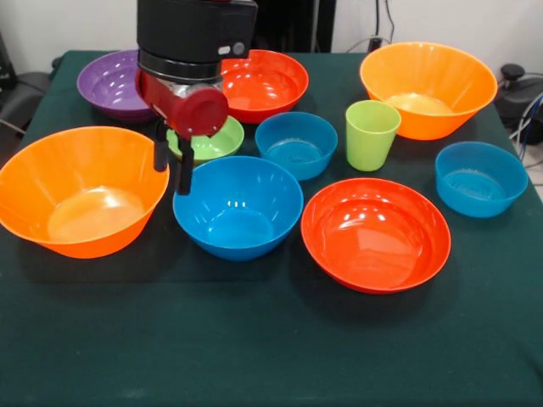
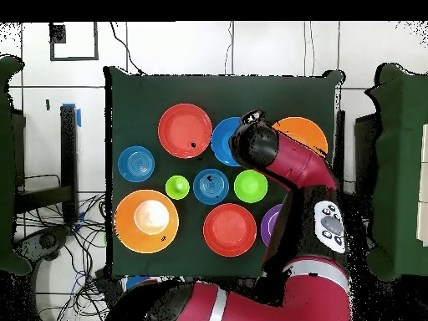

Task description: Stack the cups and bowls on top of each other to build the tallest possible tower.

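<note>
My gripper is open and empty. It hangs over the gap between the big blue bowl, the big orange bowl and the small lime-green bowl, by the blue bowl's left rim. The lime-green cup stands upright right of a smaller blue bowl. A red-orange bowl sits at front right. All bowls stand singly; no tower shows. In the overhead view the arm's wrist covers the gripper and part of the big blue bowl; the cup is left of centre.
A purple bowl and a second red-orange bowl sit at the back behind the arm. A second big orange bowl is at the back right and a third blue bowl at the right edge. The green cloth lies bare in front.
</note>
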Tool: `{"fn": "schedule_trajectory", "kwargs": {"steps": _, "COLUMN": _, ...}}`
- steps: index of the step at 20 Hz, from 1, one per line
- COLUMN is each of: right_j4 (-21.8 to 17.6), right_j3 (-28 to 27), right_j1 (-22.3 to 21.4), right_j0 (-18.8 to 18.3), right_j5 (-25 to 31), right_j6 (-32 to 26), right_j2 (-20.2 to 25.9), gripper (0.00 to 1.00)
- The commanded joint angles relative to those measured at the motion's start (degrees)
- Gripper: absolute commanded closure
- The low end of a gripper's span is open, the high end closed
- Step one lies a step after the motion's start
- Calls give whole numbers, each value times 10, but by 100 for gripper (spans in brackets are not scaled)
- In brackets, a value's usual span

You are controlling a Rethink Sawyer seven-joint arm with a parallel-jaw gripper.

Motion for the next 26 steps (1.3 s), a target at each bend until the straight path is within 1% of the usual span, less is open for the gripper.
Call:
{"fn": "schedule_trajectory", "kwargs": {"steps": 1, "right_j4": -51, "right_j3": 11, "right_j1": 36, "right_j0": 0, "right_j5": -30, "right_j6": -12, "right_j2": 83, "gripper": 0}}
{"fn": "schedule_trajectory", "kwargs": {"steps": 8, "right_j4": -63, "right_j3": -15, "right_j1": 36, "right_j0": 10, "right_j5": -14, "right_j6": -5, "right_j2": 64, "gripper": 0}}
{"fn": "schedule_trajectory", "kwargs": {"steps": 14, "right_j4": -74, "right_j3": -21, "right_j1": 36, "right_j0": 7, "right_j5": 5, "right_j6": -23, "right_j2": 56, "gripper": 0}}
{"fn": "schedule_trajectory", "kwargs": {"steps": 15, "right_j4": -78, "right_j3": -18, "right_j1": 37, "right_j0": -3, "right_j5": 20, "right_j6": -35, "right_j2": 63, "gripper": 0}}
{"fn": "schedule_trajectory", "kwargs": {"steps": 17, "right_j4": -85, "right_j3": -9, "right_j1": 40, "right_j0": -20, "right_j5": 25, "right_j6": -50, "right_j2": 78, "gripper": 0}}
{"fn": "schedule_trajectory", "kwargs": {"steps": 20, "right_j4": -99, "right_j3": -4, "right_j1": 40, "right_j0": -30, "right_j5": 27, "right_j6": -58, "right_j2": 81, "gripper": 0}}
{"fn": "schedule_trajectory", "kwargs": {"steps": 26, "right_j4": -129, "right_j3": -7, "right_j1": 45, "right_j0": -49, "right_j5": 12, "right_j6": -63, "right_j2": 89, "gripper": 0}}
